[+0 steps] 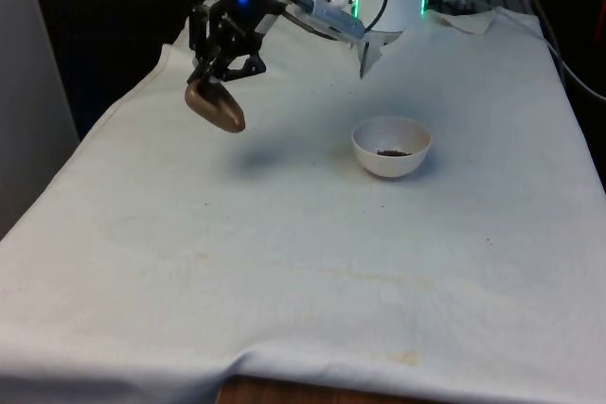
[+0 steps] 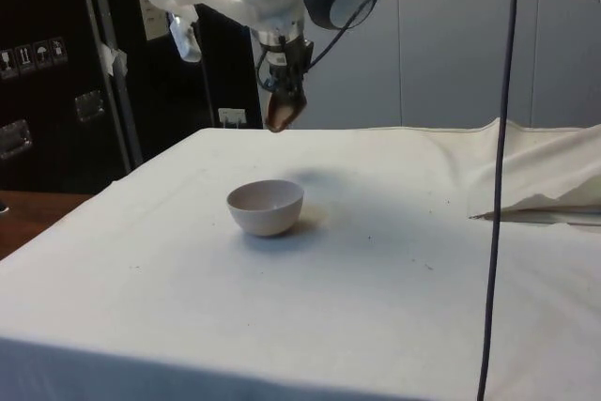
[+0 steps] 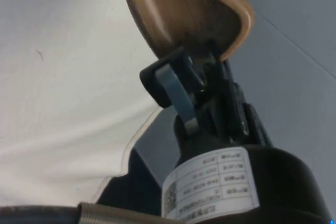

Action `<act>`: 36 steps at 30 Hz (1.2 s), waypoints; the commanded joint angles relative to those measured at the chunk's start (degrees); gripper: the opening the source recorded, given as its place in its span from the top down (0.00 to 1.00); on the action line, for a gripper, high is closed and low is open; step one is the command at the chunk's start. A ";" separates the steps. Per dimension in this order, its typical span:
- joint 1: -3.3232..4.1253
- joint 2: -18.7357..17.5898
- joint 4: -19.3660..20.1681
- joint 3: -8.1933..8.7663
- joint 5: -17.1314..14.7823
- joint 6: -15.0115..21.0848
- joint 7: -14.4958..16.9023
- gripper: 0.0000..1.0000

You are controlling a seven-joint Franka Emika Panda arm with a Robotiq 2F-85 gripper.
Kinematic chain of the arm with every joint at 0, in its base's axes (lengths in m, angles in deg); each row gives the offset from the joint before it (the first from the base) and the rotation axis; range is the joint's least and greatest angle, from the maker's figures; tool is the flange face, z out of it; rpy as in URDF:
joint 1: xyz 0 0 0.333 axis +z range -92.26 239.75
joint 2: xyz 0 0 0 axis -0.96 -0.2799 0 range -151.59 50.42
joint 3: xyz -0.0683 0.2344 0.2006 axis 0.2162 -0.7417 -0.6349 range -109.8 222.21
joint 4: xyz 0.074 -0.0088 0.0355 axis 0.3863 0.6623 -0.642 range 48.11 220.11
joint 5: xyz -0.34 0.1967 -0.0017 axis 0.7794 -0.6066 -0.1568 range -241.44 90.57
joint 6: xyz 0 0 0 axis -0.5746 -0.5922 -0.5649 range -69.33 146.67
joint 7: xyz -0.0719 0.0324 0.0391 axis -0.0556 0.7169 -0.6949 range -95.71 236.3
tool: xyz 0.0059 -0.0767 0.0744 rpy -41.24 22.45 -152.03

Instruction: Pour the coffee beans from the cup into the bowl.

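My gripper (image 1: 216, 80) is shut on the rim of a brown cup (image 1: 219, 109) and holds it in the air, tilted, well to the front view's left of the bowl. In the wrist view the cup (image 3: 184, 14) turns its inside towards me, and no beans show in it; one finger (image 3: 176, 90) presses inside the rim. The white bowl (image 1: 391, 146) stands on the cloth with a small heap of dark coffee beans (image 1: 392, 152) at its bottom. From the side, the cup (image 2: 282, 113) hangs under the gripper (image 2: 285, 93), above and beyond the bowl (image 2: 266, 207).
White cloth (image 1: 284, 262) covers the table, with a few dark specks near the bowl. A raised fold of cloth (image 2: 545, 180) lies at the robot's end. A black cable (image 2: 498, 185) hangs down in the side view. The table's front edge (image 1: 312, 390) is near.
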 commanded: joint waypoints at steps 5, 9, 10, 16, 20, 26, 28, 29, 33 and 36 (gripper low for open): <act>-0.74 -0.46 0.00 -0.06 -2.92 1.55 2.64 1.00; -0.86 -0.92 -0.23 0.46 -5.84 2.41 5.04 1.00; -0.92 -0.97 -0.29 0.57 -6.42 2.58 5.56 1.00; -0.97 -1.60 -0.74 1.09 -10.03 3.50 8.48 1.00; -0.29 -1.83 -1.15 1.89 -10.77 3.21 8.88 1.00; -1.15 -3.90 -2.18 1.43 -16.27 4.18 13.46 1.00; -0.40 -4.30 -2.81 2.18 -16.67 3.55 13.64 1.00; -0.40 -4.64 -3.04 2.18 -17.30 3.55 14.09 1.00; -1.32 -5.73 -3.50 1.49 -20.63 4.24 16.90 1.00; -0.52 -6.07 -3.84 2.35 -21.26 3.67 17.13 1.00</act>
